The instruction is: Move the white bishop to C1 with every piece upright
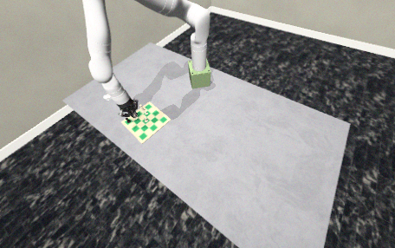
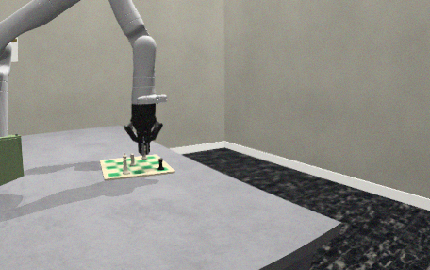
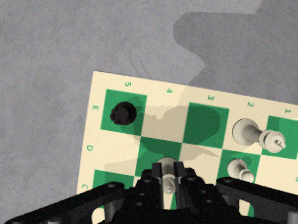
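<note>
The small green-and-cream chessboard (image 1: 152,130) (image 2: 113,176) (image 3: 100,84) lies on the grey table top. My gripper (image 1: 129,114) (image 2: 143,149) (image 3: 167,175) stands upright over the board's edge area and is shut on a white piece, the white bishop (image 3: 169,175). The piece is upright between the fingertips, at or just above the board surface; I cannot tell which. A black rook (image 2: 160,163) (image 3: 123,113) stands on a corner square. Two other white pieces (image 2: 125,165) (image 2: 132,160) (image 3: 248,131) (image 3: 240,168) stand upright on nearby squares.
The arm's green base block (image 1: 200,75) (image 2: 9,158) stands on the table (image 1: 242,143) behind the board. The table ends at edges with dark patterned floor (image 1: 65,195) around it.
</note>
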Controlling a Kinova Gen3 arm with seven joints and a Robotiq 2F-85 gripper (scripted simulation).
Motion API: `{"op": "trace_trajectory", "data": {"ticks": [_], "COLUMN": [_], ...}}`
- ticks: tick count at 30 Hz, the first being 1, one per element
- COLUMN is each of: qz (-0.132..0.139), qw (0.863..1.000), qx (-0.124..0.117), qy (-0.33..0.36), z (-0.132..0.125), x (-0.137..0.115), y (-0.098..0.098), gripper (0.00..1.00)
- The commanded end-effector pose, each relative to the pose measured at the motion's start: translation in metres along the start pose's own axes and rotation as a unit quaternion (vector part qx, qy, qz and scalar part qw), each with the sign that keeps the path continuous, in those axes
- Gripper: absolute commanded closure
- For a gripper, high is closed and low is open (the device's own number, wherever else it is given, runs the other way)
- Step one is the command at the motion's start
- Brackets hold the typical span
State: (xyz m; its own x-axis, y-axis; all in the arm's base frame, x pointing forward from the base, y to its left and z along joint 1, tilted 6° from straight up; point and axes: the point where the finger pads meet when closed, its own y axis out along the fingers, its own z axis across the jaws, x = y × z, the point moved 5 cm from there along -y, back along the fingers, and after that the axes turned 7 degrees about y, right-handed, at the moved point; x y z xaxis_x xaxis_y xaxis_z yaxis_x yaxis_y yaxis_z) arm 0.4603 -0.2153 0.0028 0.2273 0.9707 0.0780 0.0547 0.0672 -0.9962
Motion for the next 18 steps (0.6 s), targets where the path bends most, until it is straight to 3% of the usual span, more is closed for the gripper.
{"op": "trace_trajectory", "data": {"ticks": [1,8,18], "qz": [0.003,0.003,0.003], "qw": [1.0,1.0,1.0], "qx": [-0.013,-0.013,-0.013], "qy": [-0.001,-0.001,-0.001], "z": [-0.007,-0.006,-0.006], "x": [-0.001,-0.001,-0.001], "y": [-0.032,-0.069,-0.072], "gripper": [1.0,1.0,1.0]}}
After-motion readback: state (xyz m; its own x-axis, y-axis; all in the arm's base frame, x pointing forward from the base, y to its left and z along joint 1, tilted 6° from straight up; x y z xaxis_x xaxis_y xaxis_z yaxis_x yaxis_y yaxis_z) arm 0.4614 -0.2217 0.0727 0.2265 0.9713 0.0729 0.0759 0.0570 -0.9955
